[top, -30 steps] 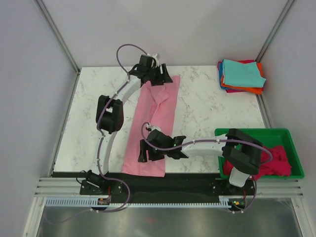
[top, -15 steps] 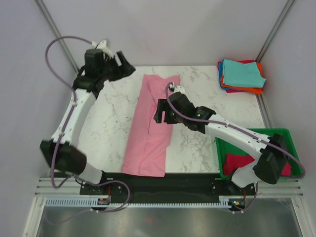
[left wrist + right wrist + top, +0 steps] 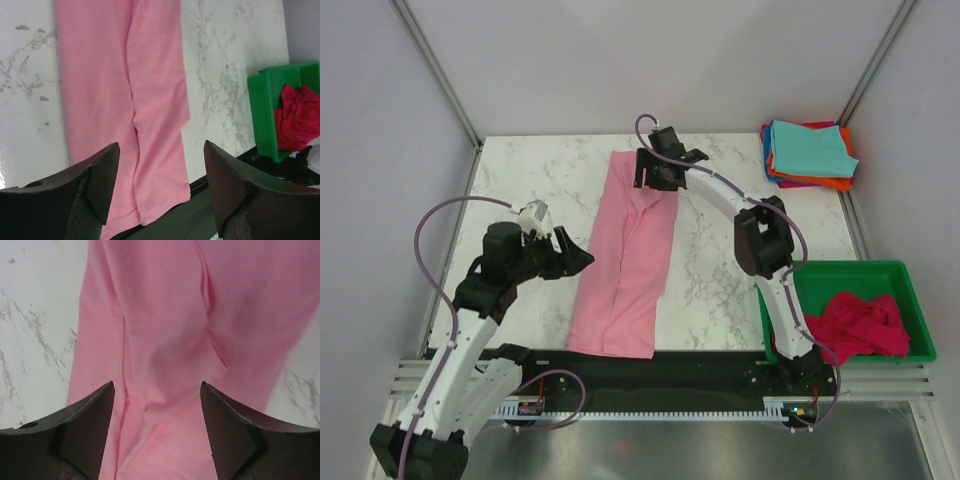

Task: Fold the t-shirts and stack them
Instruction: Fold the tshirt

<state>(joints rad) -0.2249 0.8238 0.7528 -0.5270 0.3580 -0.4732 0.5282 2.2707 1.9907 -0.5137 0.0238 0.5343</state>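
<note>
Light pink t-shirt point(image 3: 630, 250), folded lengthwise into a long narrow strip, lying flat on the marble tabletop point(image 3: 520, 190). Its far end sits directly beneath the right claw point(image 3: 655, 180), and its near half lies just to the right of the left claw point(image 3: 582, 258).

The cloth looks thin, light and limp. It would likely sag and fall open if lifted by a single layer. The surest hold is probably a pinch through all layers at an end corner or along an end edge.

Right claw: jaws spread wide and gripping nothing, with pink cloth filling the gap below. Whether the tips touch the cloth cannot be told. Left claw: also spread wide and empty, poised beside the strip's left edge.

Well off to the right of both claws are a stack of folded t-shirts point(image 3: 808, 152) and a green bin point(image 3: 830, 266) holding a crumpled red t-shirt point(image 3: 860, 322).
</note>
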